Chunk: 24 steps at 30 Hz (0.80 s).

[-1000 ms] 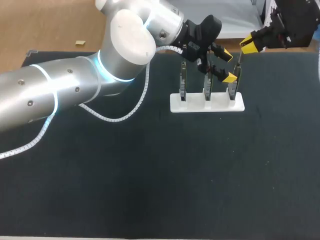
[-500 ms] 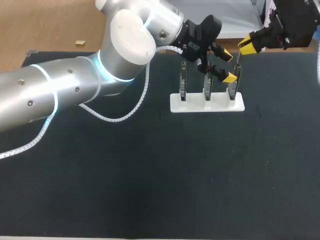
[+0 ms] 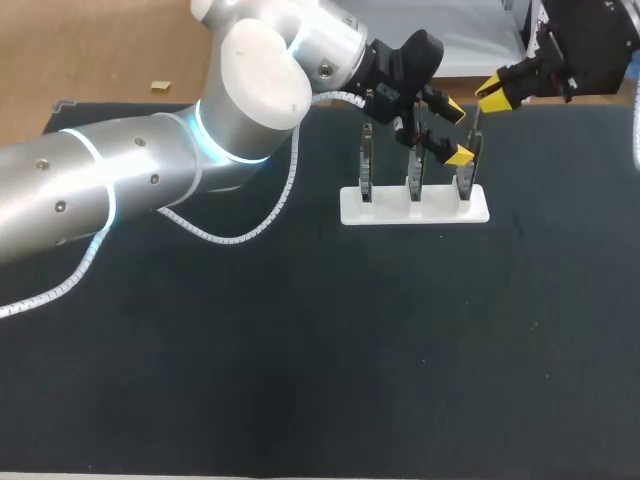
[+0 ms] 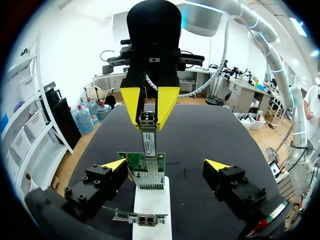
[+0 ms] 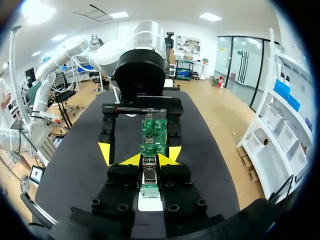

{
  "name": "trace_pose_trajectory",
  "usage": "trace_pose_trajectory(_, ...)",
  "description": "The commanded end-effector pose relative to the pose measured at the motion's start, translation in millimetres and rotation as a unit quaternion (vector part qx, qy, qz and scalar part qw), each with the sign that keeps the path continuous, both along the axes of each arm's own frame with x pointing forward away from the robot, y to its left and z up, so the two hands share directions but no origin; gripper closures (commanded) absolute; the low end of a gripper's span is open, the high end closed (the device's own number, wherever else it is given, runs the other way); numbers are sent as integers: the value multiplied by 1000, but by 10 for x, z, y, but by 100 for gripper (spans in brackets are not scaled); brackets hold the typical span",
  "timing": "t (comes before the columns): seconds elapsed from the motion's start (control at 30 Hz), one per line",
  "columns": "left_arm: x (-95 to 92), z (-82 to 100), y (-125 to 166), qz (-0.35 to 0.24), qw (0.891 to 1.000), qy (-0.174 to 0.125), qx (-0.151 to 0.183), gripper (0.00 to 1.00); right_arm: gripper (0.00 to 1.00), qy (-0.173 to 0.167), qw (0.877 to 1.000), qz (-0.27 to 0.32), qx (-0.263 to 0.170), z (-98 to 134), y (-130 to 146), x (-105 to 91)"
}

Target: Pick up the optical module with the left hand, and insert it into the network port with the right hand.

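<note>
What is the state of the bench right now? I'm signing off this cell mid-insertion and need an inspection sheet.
Surface: black mat covers the table.
Job's things: module held upright, its lower end at the top of the right-end board; whether it is seated cannot be told. Three boards stand in a white stand.
Clutter: nothing seen.
Grippers: right gripper shut on the module; left gripper open, a finger on either side of that board, apart from it.
Cables: white coiled cable loops under the left arm.
Surroundings: nothing seen reaching over the table.
</note>
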<state>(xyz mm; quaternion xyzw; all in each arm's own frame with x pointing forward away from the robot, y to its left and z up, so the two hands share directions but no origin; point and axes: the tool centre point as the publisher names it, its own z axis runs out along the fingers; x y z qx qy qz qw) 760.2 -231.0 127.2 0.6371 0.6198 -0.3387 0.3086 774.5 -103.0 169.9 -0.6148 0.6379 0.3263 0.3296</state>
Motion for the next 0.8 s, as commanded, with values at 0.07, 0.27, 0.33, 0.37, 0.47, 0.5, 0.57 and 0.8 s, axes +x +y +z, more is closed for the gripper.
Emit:
trace_pose_trajectory(0.07, -20, 3, 4, 3, 1000, -1, 1, 0, 100, 2, 1000, -1, -1, -22, 14, -6)
trace_pose_trajectory(0.27, -20, 3, 4, 3, 1000, -1, 1, 0, 100, 9, 1000, -4, -3, -71, 19, -17)
trace_pose_trajectory(0.33, -20, 3, 4, 3, 1000, -1, 1, 0, 100, 10, 1000, -5, -3, -81, 15, -21)
trace_pose_trajectory(0.37, -20, 3, 4, 3, 1000, -1, 1, 0, 100, 11, 1000, -6, -4, -90, 11, -23)
trace_pose_trajectory(0.47, -20, 3, 4, 3, 1000, -1, 1, 0, 100, 14, 1000, -9, -5, -116, 2, -19)
trace_pose_trajectory(0.5, -20, 3, 4, 3, 1000, -1, 1, 0, 100, 14, 1000, -10, -5, -121, 0, -19)
trace_pose_trajectory(0.57, -20, 3, 4, 3, 1000, -1, 1, 0, 100, 15, 1000, -10, -6, -127, -3, -17)
trace_pose_trajectory(0.8, -20, 3, 4, 3, 1000, -1, 1, 0, 100, 16, 1000, -13, -6, -132, -3, -14)
